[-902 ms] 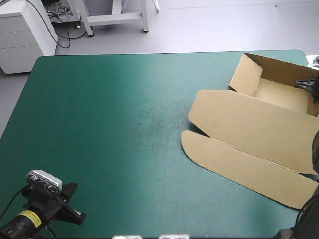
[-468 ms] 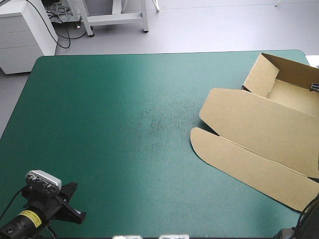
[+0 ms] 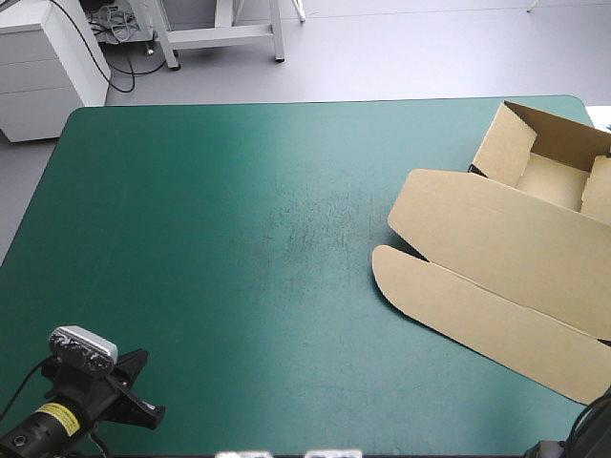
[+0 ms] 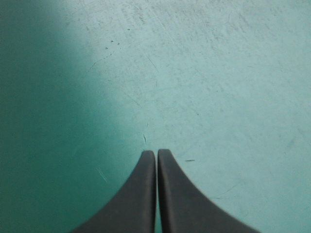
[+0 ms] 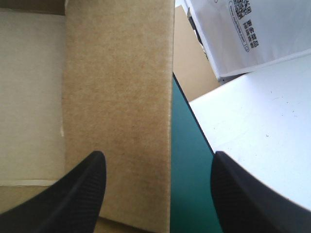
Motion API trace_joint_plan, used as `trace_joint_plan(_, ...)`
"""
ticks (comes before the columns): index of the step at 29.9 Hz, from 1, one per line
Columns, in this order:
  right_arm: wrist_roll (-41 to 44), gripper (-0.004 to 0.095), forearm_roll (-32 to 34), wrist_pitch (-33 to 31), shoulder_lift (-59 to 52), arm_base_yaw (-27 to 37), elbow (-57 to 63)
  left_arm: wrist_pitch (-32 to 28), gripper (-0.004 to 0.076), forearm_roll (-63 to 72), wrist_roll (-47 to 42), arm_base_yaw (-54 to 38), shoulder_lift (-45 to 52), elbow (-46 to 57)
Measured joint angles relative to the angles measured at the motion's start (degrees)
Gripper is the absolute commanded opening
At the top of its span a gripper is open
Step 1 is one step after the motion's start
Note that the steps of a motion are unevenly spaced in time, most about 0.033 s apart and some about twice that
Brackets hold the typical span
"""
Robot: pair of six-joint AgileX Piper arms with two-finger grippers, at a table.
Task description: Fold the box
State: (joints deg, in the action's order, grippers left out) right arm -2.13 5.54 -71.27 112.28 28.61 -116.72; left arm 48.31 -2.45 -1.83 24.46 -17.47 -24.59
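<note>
The brown box lies at the table's right side, its lid and front flap flat and a tray part with raised walls at the far right corner. In the right wrist view my right gripper is open, its black fingers astride the box's upright wall without touching it. This gripper is out of the high view. My left gripper rests shut and empty at the near left corner, its fingers over bare teal-green cover.
The box reaches past the table's right edge. Beyond that edge are a white surface and a white package with printed codes. Bare teal-green cover spans the table's left and middle.
The box has slid a little to the right. The right gripper, earlier seen inside the tray at the high view's right edge, has drawn out of that view.
</note>
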Motion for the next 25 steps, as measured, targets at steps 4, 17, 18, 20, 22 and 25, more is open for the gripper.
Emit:
trace_joint_plan(4, 0.1, 0.0588, -2.3, -0.2, -5.4, 0.0, 0.0, 0.0, -0.0008, 0.0, 0.0, 0.0, 0.0, 0.0)
trace_joint_plan(17, -3.5, 0.0588, -9.9, -0.4, -29.2, 0.0, 4.0, -0.1, -0.0008, -0.1, 0.0, 0.0, 0.0, 0.0)
trace_joint_plan(18, -3.7, 0.0588, -10.9, -0.4, -31.7, 0.0, 5.7, -0.1, -0.0008, -0.1, 0.0, 0.0, 0.0, 0.0)
trace_joint_plan(20, -4.2, 0.0588, -12.6, -0.4, -36.8, 0.0, 9.1, -0.1, -0.0008, -0.1, 0.0, 0.0, 0.0, 0.0)
trace_joint_plan(22, -5.9, 0.0584, -14.7, -0.4, -41.6, 0.0, 14.6, -0.1, -0.0008, -0.1, 0.0, 0.0, 0.0, 0.0)
trace_joint_plan(25, -9.4, 0.0521, -17.4, -0.4, -48.6, 0.0, 22.3, -0.1, -0.0008, 0.0, 0.0, 0.0, 0.0, 0.0)
